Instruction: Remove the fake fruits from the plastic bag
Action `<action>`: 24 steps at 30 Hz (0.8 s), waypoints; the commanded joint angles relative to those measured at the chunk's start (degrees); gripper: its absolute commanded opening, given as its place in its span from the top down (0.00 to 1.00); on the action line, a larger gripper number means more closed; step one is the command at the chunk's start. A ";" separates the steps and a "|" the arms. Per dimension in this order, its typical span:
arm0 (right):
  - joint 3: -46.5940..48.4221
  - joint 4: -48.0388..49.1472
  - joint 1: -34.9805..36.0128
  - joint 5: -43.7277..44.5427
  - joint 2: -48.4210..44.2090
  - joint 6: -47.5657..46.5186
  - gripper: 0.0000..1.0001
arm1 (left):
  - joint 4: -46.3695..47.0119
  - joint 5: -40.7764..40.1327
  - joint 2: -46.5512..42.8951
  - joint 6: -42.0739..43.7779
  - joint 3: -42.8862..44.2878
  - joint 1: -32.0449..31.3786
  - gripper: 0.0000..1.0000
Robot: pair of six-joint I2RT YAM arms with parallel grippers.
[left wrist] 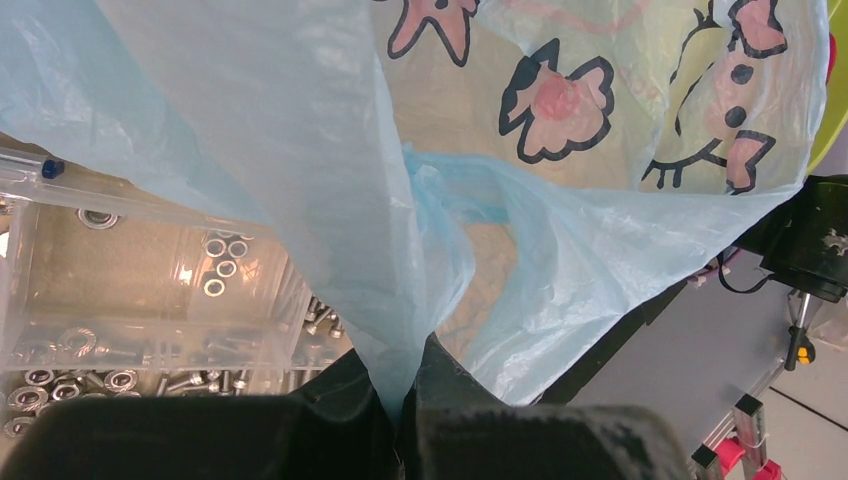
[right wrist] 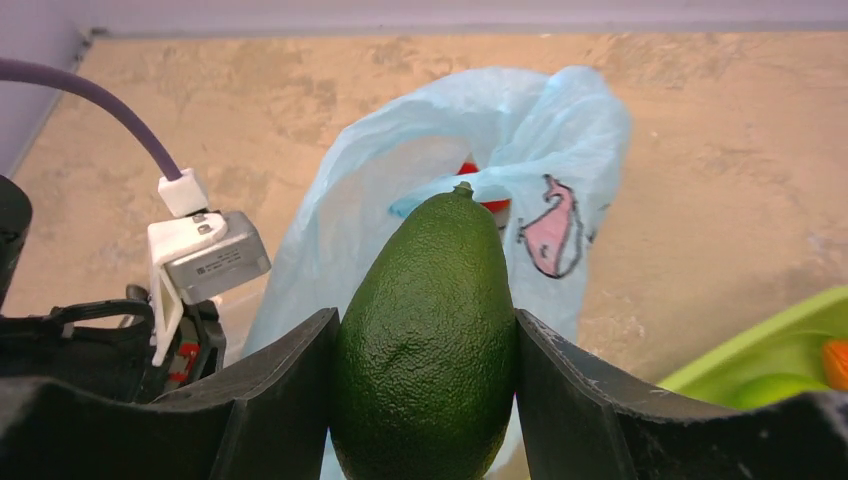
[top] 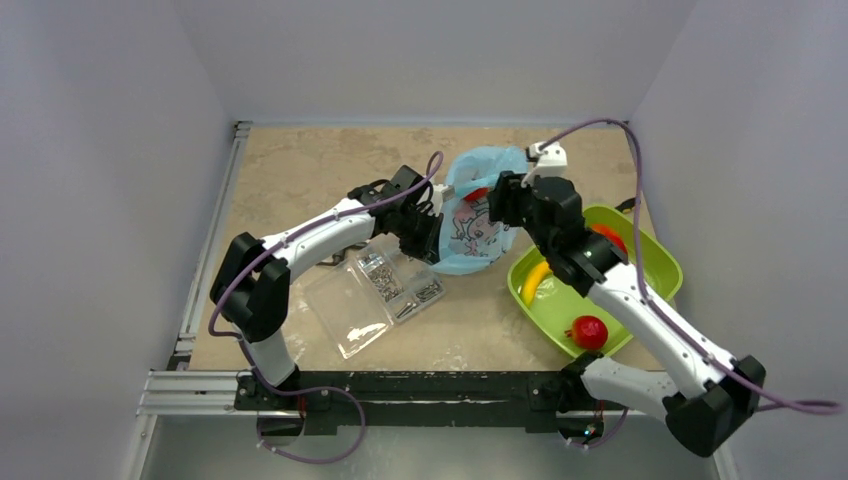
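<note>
snugly clamped: pebbly oval green fruit (right wrist: pixel 425 340)

Avocado (right wrist: pixel 425 330) gripped upright — blue printed bag (right wrist: pixel 400 150) open, red fruit (right wrist: pixel 492 205) inside.

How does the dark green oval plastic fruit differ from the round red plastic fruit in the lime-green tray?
The dark green oval fruit has pebbled skin; the round red fruit looks smooth. The green one is clamped in the right gripper, in front of the light-blue plastic bag; the red one lies loose in the lime-green tray. Both are out of the bag.
</note>
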 commanded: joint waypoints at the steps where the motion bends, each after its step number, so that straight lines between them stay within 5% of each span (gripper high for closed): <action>1: -5.15 -2.40 -0.17 10.34 -9.94 5.08 1.00 | 0.50 -1.03 -1.19 1.05 1.86 -0.19 1.00; 6: -13.18 -7.59 -1.19 15.86 -15.81 18.29 1.00 | 0.45 -0.97 -0.98 1.05 1.94 -0.36 1.00; 14: -20.29 -20.32 -13.04 12.92 -11.01 40.27 1.00 | 0.11 -1.31 -0.38 1.40 1.98 -1.25 1.00; 19: -23.08 -21.40 -15.42 11.44 -11.07 43.18 1.00 | -0.47 -1.18 -0.33 1.66 2.47 -1.21 1.00; 24: -26.10 -19.41 -18.67 8.67 -11.38 43.35 0.83 | -0.47 -0.95 -0.88 1.69 2.38 -1.21 1.00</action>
